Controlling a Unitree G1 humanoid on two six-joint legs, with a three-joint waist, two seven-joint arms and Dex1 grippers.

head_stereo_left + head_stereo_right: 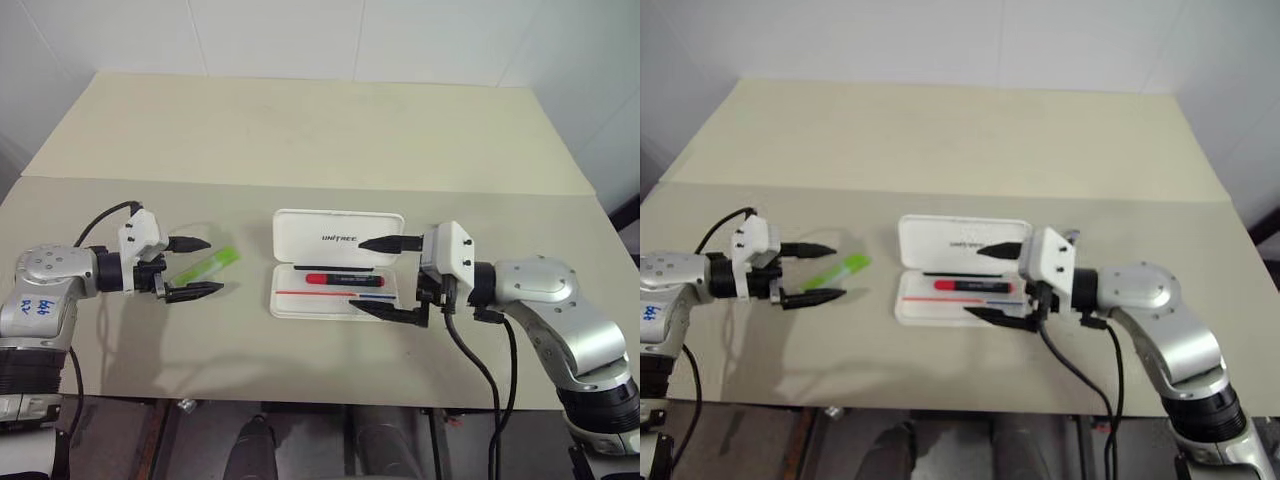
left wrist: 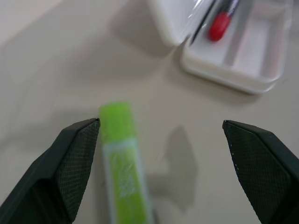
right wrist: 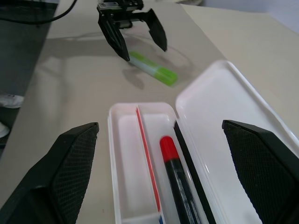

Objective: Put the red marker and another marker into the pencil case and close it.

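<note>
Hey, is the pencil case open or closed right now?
Open. The pencil case has its lid swung back flat on the table, and the red marker lies exposed in its tray.

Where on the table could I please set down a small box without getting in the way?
The wide far half of the table, behind the open pencil case, is bare. The near strip in front of the case is free too. It is crowded around the green highlighter by the left tool, and at the case's right end, where the right tool hangs beside the red marker.
</note>
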